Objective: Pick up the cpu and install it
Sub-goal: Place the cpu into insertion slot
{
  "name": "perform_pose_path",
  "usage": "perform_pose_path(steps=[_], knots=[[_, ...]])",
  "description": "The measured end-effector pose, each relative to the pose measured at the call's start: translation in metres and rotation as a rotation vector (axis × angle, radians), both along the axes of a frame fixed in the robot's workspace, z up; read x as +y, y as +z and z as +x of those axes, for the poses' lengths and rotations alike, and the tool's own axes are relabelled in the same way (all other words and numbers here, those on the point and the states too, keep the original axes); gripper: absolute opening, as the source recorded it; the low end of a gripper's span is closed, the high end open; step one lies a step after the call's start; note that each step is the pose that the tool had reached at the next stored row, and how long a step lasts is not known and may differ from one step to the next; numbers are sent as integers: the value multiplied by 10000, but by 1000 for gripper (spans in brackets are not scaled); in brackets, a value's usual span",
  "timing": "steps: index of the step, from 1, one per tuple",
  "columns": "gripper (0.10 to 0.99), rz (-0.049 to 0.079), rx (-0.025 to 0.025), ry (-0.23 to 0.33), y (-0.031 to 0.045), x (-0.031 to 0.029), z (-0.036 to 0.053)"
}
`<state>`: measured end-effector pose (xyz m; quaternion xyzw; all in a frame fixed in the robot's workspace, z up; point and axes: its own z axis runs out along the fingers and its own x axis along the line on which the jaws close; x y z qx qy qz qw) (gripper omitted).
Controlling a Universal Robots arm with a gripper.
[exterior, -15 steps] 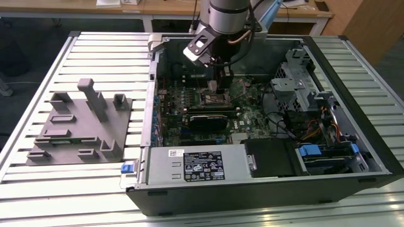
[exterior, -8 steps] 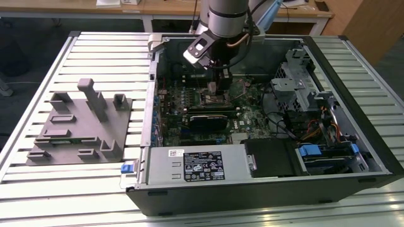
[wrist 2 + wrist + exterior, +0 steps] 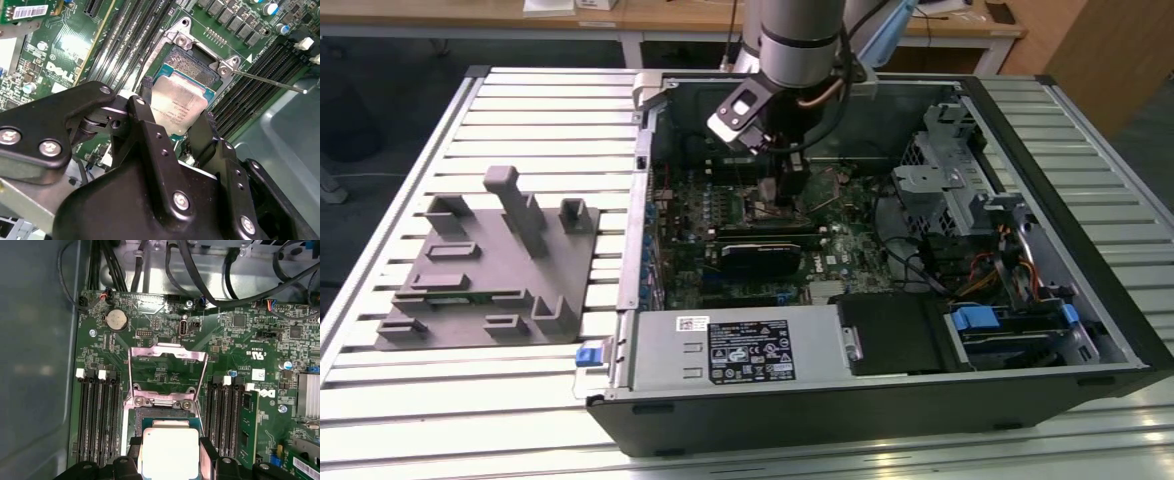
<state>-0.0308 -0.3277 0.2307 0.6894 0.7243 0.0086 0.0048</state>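
Cpu, silver top up, gripped at two opposite edges by the hand, over the open socket in the second wrist view. First wrist view: same grip, metal load plate raised beyond. Exterior view: hand inside open computer case on slatted counter, grey tray at the exterior view's left.

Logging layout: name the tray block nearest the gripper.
The upright block at the grey tray's far corner beside the computer case; all others stand farther from the gripper.
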Motion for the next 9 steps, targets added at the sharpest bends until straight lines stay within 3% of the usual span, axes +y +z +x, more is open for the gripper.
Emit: perform_pose_path(steps=[9], knots=[[537,0,0,-1,-92,38,0]])
